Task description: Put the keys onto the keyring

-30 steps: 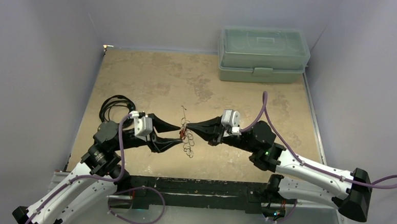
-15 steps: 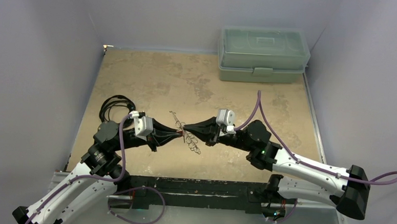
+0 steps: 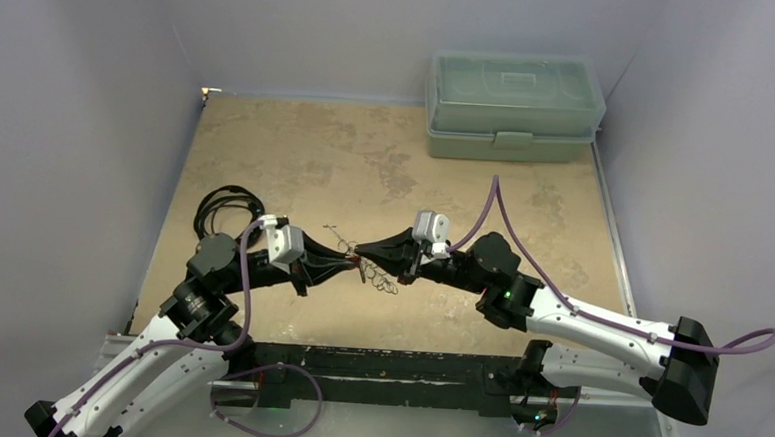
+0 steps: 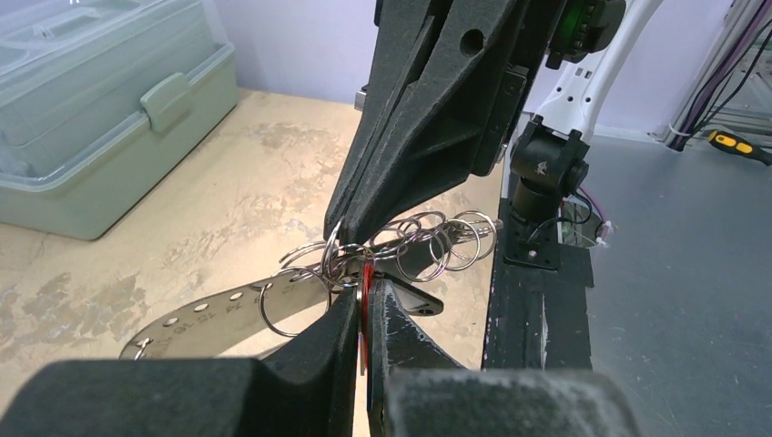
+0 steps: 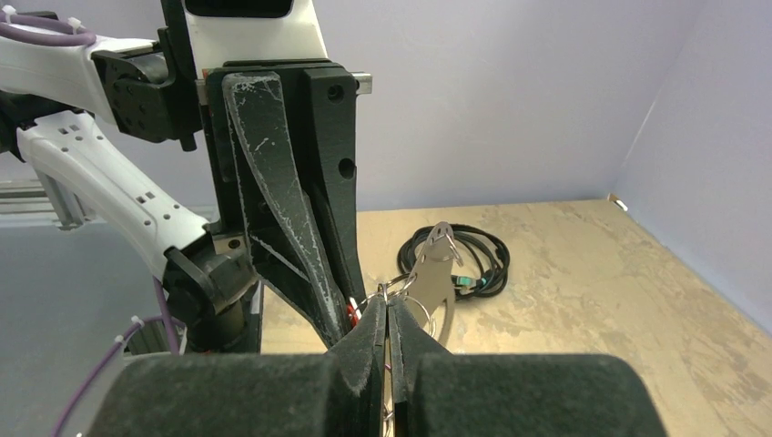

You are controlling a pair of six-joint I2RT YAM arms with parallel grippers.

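The tan worktop [image 3: 297, 144] carries a pale green lidded box [image 3: 515, 105] in its far right corner and a coiled black cable [image 3: 226, 205] by the left edge. Both arms meet above the middle of the near edge. The right gripper [image 3: 364, 248] is pressed together on the keyring [image 4: 443, 238], whose wire rings dangle above the surface. The left gripper [image 3: 351, 267] pinches the red-headed key [image 4: 368, 278], touching those rings.

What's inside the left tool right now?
A sliver of red key shows, pinched in the shut left tool, right at the keyring. Its metal blade sticks out from the tool.
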